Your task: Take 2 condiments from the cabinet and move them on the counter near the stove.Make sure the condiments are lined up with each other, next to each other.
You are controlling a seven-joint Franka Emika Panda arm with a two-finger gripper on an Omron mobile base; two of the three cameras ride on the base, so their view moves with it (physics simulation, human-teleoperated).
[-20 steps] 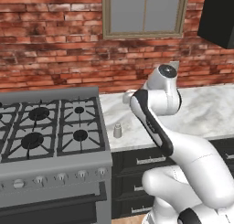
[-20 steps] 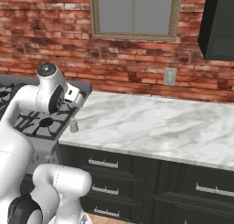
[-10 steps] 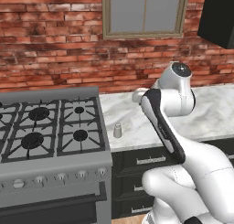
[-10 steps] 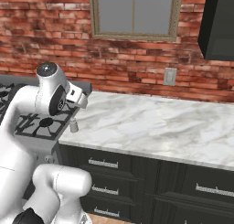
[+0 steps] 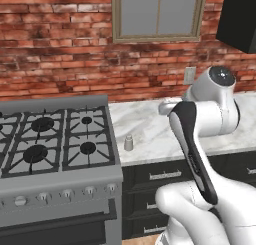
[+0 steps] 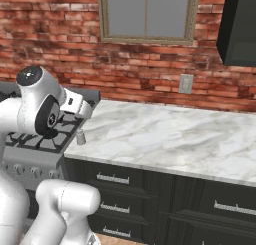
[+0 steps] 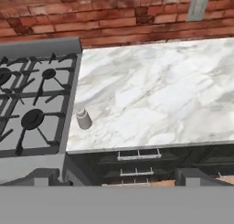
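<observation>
A small grey-silver shaker (image 5: 128, 142) (image 6: 80, 136) (image 7: 83, 119) stands upright on the white marble counter (image 5: 155, 126) (image 6: 170, 134) (image 7: 151, 90), close to its front edge and right beside the stove (image 5: 50, 139) (image 7: 32, 99). My gripper (image 7: 119, 177) is open, its fingertips (image 7: 47, 176) far apart with nothing between them. It hangs above and in front of the counter, looking down on it, well clear of the shaker. The dark cabinet (image 5: 240, 19) (image 6: 241, 26) hangs high at the right; I cannot see its inside.
Behind the counter runs a brick wall with a window (image 6: 146, 14) and a wall outlet (image 6: 185, 83). Dark drawers with silver handles (image 6: 113, 178) sit below the counter. The marble stretches bare to the right of the shaker.
The arm's upper part has swung to the right and risen a little. The shaker has stayed where it was, and the gripper has stayed open.
</observation>
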